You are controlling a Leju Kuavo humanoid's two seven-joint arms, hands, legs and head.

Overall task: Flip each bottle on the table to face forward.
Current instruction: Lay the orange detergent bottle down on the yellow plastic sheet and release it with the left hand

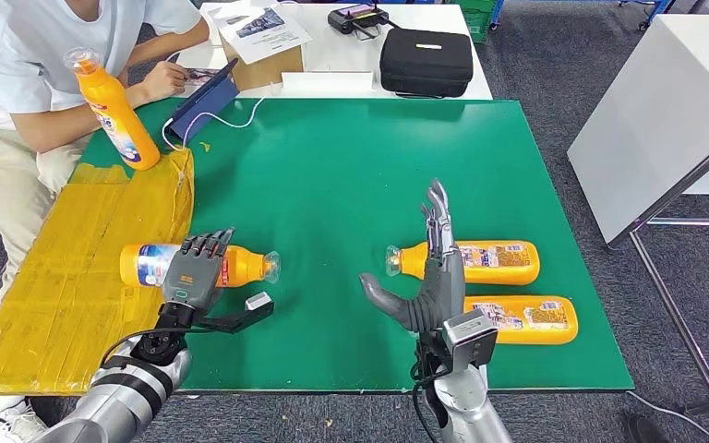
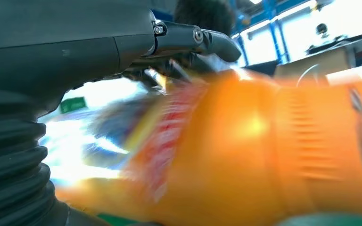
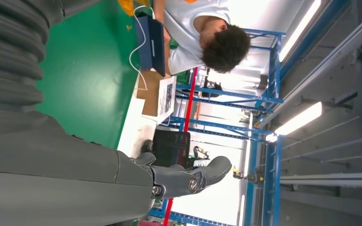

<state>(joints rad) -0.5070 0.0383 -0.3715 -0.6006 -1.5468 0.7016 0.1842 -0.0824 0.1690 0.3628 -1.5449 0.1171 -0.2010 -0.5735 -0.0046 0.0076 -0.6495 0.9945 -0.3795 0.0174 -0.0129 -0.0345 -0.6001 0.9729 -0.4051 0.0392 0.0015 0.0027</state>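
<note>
Silver tube arms rise from the lower frame, each ending in a grey-palmed left hand (image 1: 196, 273) and right hand (image 1: 431, 277) with dark fingers, black cables at wrists.

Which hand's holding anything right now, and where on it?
The left hand is open over the lying orange bottle, not holding it. The right hand holds nothing, fingers apart.

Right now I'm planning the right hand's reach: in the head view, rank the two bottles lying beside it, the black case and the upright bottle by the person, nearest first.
1. Upper lying bottle, just behind the right hand, its neck visible left of the fingers.
2. Lower lying bottle, beside the wrist, outboard; close to the first.
3. Black case, on the white table beyond.
4. Upright bottle, far left corner, standing on the table.
</note>
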